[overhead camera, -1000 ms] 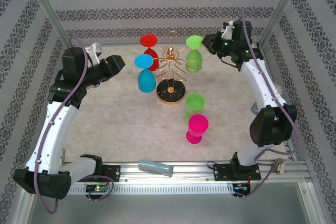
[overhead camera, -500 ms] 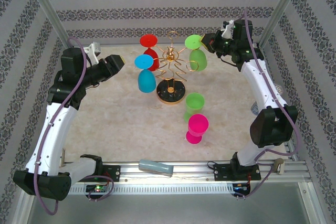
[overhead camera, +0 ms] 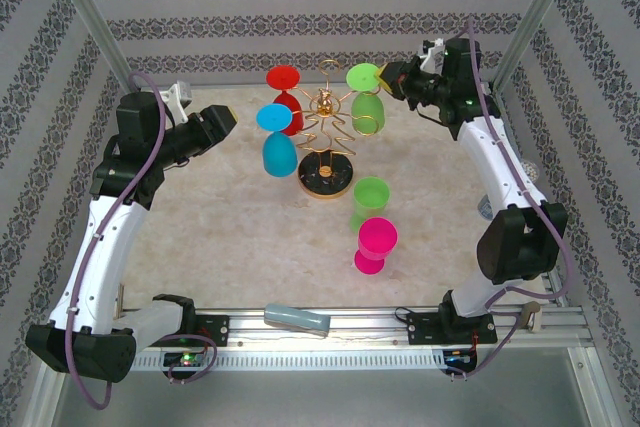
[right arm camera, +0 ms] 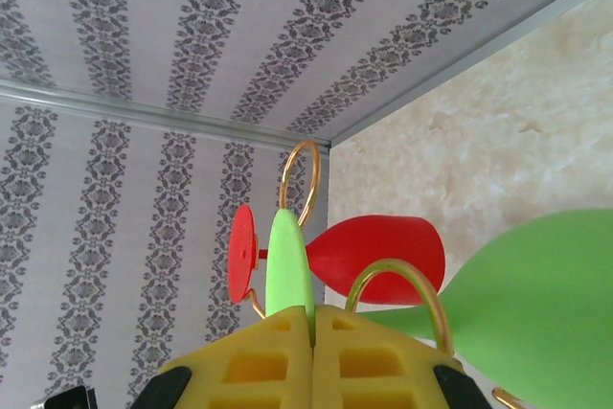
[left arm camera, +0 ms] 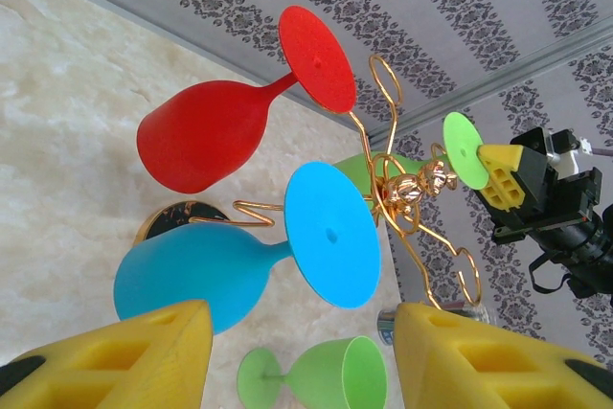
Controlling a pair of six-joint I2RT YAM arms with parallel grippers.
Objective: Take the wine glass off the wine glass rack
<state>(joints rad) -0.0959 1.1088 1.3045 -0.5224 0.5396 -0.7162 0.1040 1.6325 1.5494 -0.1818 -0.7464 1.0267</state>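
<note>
**Green glass pinched by its foot, not yet off the rack**

The green wine glass (overhead camera: 369,109) hangs bowl-down at about 2 o'clock of the rack (overhead camera: 326,137). Its stem sits in one of the curled wire loops, so the flat round foot (right arm camera: 287,270) catches above the wire and keeps it from dropping. The right gripper (right arm camera: 313,330) comes in from 3 o'clock, clamped thin on the edge of that foot. The foot stands clear of the wire, which is probably why the grip is there. To come free, the stem would have to slide out through the loop's open side.

The glass looks like smooth, matte, opaque plastic with a rounded bowl. The rack is thin, shiny gold wire on a round black base. A red glass (overhead camera: 284,97) at 11 o'clock and a blue glass (overhead camera: 277,147) at 9 o'clock hang the same way. On the pale marbled table (overhead camera: 200,237), at 5 o'clock of the base, stand a second green glass (overhead camera: 370,195) and a pink glass (overhead camera: 376,243).

The left gripper (overhead camera: 224,119) hovers at 9 o'clock, well apart from the rack. Its blocky yellow fingers are parted, with nothing between them.
</note>
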